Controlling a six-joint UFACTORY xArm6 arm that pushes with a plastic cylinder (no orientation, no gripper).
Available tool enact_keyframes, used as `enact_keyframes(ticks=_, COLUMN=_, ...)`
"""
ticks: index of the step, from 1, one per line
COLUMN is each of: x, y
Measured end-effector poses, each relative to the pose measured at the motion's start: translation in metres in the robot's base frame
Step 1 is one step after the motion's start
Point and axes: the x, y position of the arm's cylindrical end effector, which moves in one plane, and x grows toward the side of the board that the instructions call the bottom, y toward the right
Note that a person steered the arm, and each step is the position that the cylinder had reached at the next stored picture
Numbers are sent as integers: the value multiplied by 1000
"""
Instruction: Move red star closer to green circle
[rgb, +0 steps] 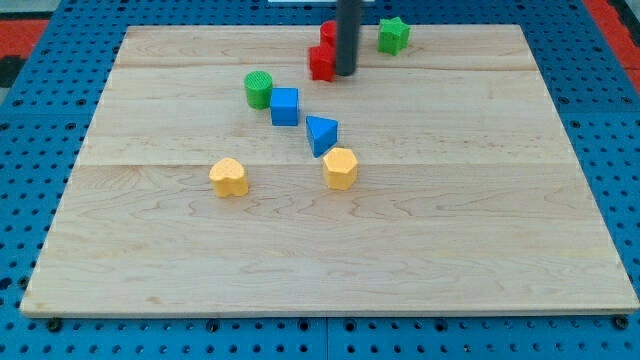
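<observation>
Tip (346, 73): bare rod, nothing clamped, touching red star's right side. Risk: an off-centre push spins it wide of green circle (259, 89).

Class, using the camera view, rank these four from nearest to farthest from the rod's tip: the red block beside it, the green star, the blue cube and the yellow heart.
Measured from my tip:
1. Red block, right against the tip's left side.
2. Green star, up and to the view's right.
3. Blue cube, down and to the view's left.
4. Yellow heart, far lower left.
</observation>
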Motion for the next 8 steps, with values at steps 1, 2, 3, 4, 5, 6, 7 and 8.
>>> enact_keyframes(ticks=1, x=1, y=-51)
enact_keyframes(ticks=2, x=-19, y=-4)
enact_keyframes(ticks=3, x=-44, y=-35)
enact_keyframes(ticks=4, x=-45, y=-95)
enact_keyframes(ticks=5, x=-49, y=-138)
enact_keyframes(ticks=6, x=-21, y=-145)
enact_keyframes(ticks=7, x=37, y=-145)
enact_keyframes(ticks=8, x=41, y=-151)
